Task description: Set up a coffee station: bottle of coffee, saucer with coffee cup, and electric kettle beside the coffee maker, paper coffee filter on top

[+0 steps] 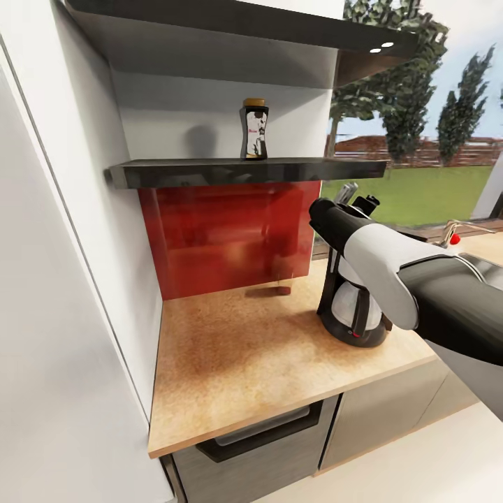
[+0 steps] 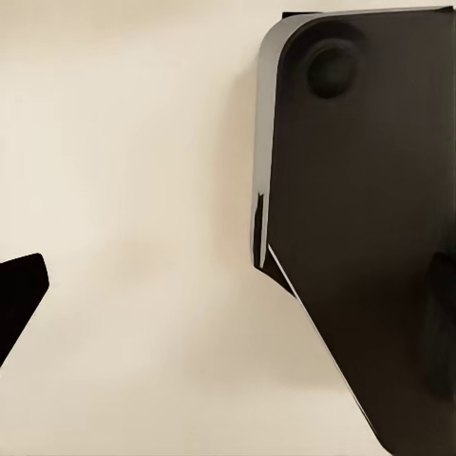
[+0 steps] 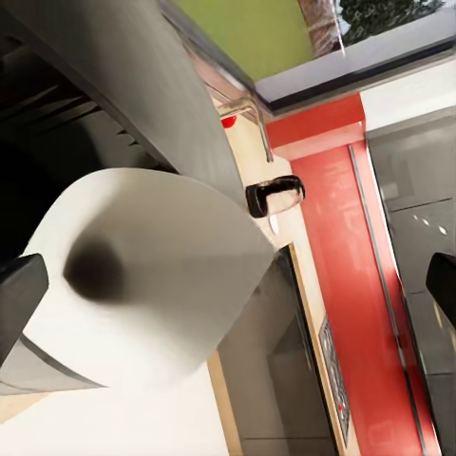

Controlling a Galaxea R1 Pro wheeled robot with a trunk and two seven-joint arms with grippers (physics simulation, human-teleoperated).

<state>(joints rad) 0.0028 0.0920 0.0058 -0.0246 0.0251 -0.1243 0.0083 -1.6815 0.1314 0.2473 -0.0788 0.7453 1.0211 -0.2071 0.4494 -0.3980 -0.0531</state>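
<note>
The coffee maker [image 1: 353, 307] is seen standing on the kitchen countertop [image 1: 244, 363], partly hidden by the right arm [image 1: 398, 269]. The bottle of coffee [image 1: 255, 129] is still parked on the kitchen shelf [image 1: 244, 171], so that move remains undone. Whether the grippers are spread cannot be told.

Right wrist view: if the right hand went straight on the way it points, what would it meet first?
Most likely the large white rounded shell with a dark dimple, seemingly the robot's own body, lying between the fingertips of the open right hand. Depth is unclear.

Large dark robot panel [image 2: 370, 237] against plain cream surface [image 2: 133, 190].
</note>
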